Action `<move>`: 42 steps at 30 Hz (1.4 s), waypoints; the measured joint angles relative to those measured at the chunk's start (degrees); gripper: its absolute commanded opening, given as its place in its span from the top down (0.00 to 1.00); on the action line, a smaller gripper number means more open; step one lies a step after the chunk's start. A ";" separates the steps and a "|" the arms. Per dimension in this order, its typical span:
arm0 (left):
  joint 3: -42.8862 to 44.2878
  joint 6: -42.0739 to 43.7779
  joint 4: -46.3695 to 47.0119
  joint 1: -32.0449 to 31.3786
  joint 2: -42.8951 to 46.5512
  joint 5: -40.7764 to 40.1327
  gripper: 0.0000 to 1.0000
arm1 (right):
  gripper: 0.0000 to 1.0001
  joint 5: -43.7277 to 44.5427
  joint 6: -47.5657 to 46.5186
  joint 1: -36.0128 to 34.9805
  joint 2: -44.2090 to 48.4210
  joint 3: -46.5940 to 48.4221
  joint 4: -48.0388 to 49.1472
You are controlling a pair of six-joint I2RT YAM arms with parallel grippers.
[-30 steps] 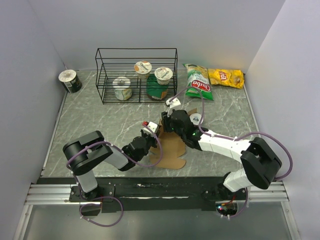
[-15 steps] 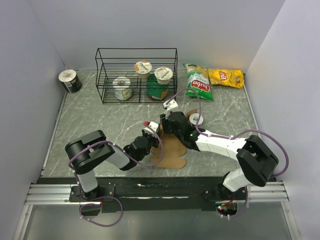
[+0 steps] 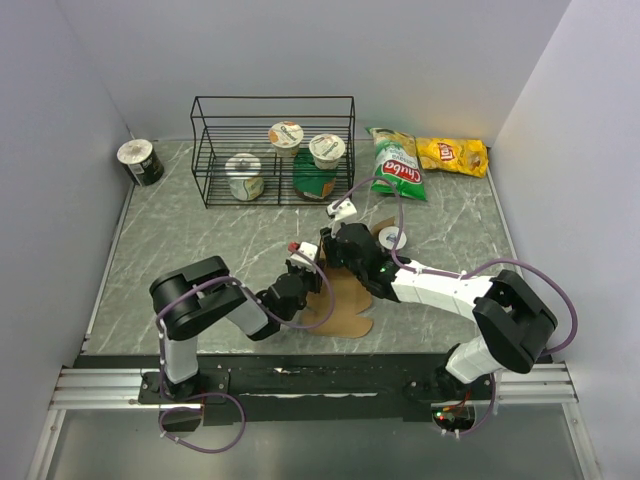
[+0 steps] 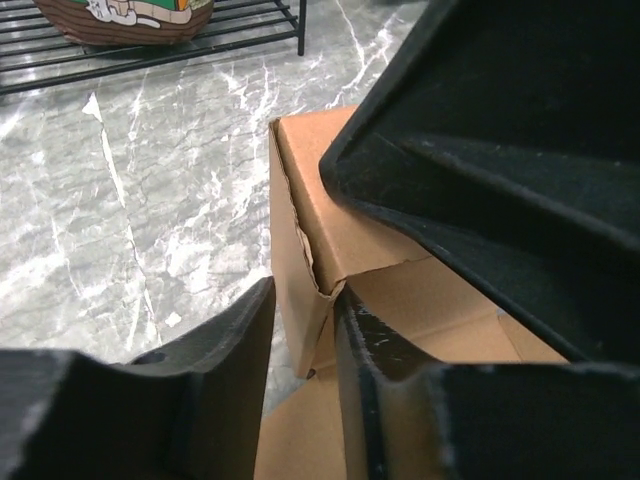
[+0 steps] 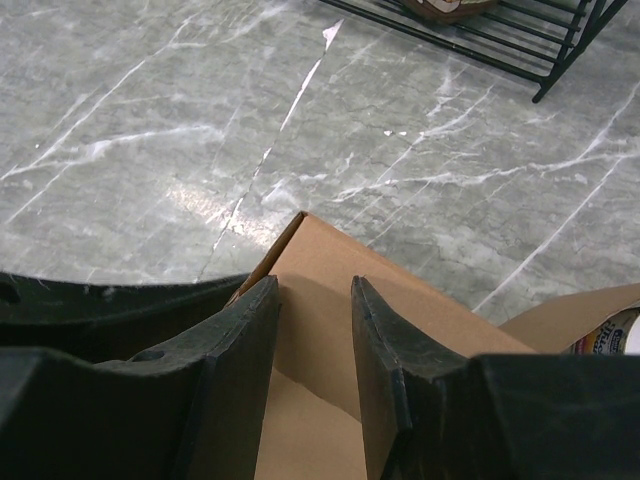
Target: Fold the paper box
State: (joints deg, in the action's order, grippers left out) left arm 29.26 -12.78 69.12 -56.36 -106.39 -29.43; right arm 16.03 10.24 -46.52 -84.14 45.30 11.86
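Top external view, middle of the grey marble table (image 3: pixel 200 230): paper box (image 3: pixel 348 305), plain brown, lying mostly flat toward 5 o'clock, with one wall stood up at its 11 o'clock end. At that raised end, both grippers nose to nose. Left gripper (image 3: pixel 310 268) on the 9 o'clock side of the wall, right gripper (image 3: pixel 330 256) on the 1 o'clock side, just beside each other.

Left arm (image 3: pixel 195 300): base at 7 o'clock of the table, elbow bunched close to the near edge, forearm low over the surface and aimed toward 2 o'clock. Right arm (image 3: pixel 440 285): base at 5 o'clock, elbow raised on the 4 o'clock side, forearm stretched long and low toward 10 o'clock.

Left wrist view: left fingers (image 4: pixel 225 360) apart, astride the creased upright corner of the raised wall. One pad against the crease, a sliver of table between the other pad and the cardboard. Jaws wider than the card between them, so astride rather than pinching. Black bulk of the right gripper from 1 to 4 o'clock, laid against the top of the same wall.

Right wrist view: right fingers (image 5: pixel 240 360) apart as well, tips over a tilted brown panel. Panel corner pointing to 12 o'clock just past the tips, cardboard face filling the gap. Contact between pads and panel not discernible.

Wire rack (image 3: pixel 272 150) well apart, at 11 o'clock of the box.
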 measured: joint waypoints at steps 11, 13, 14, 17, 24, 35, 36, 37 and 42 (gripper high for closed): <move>0.02 -0.50 3.30 -0.74 -1.99 -8.63 0.99 | 0.57 -0.42 2.43 -0.15 0.07 0.00 -0.42; 0.04 -0.55 3.08 -0.90 -1.99 -10.10 0.99 | 0.56 -0.39 2.82 -0.15 0.11 0.02 -0.55; 0.13 -0.57 2.89 -1.01 -1.99 -10.88 0.99 | 0.55 -0.42 2.99 -0.15 0.13 0.02 -0.74; 0.44 -0.61 2.25 -1.22 -1.99 -11.93 0.99 | 0.40 -0.42 3.32 -0.15 0.76 0.04 -1.79; -0.35 -1.11 -5.49 -0.96 4.13 -11.37 0.85 | 0.15 -0.94 1.22 0.24 9.09 0.00 -8.98; -4.61 -2.62 -12.11 -0.83 8.79 -5.60 0.27 | 0.13 -1.53 -1.77 3.85 26.08 -2.60 -16.35; -4.87 -3.06 -12.61 -0.85 9.16 -5.40 0.25 | 0.13 -1.57 -1.77 3.93 26.77 -3.08 -17.16; -5.14 -3.65 -13.07 -0.83 9.60 -5.22 0.25 | 0.13 -1.55 -1.75 4.00 27.26 -3.50 -17.59; -6.32 -7.34 -13.75 -0.83 10.97 -5.27 0.28 | 0.13 -1.60 -1.42 4.04 28.37 -4.61 -18.36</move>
State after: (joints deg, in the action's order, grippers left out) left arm 22.94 -20.12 55.37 -57.19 -95.42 -34.70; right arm 14.44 8.82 -42.48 -55.77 40.69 -6.50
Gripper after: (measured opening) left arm 0.740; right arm 0.867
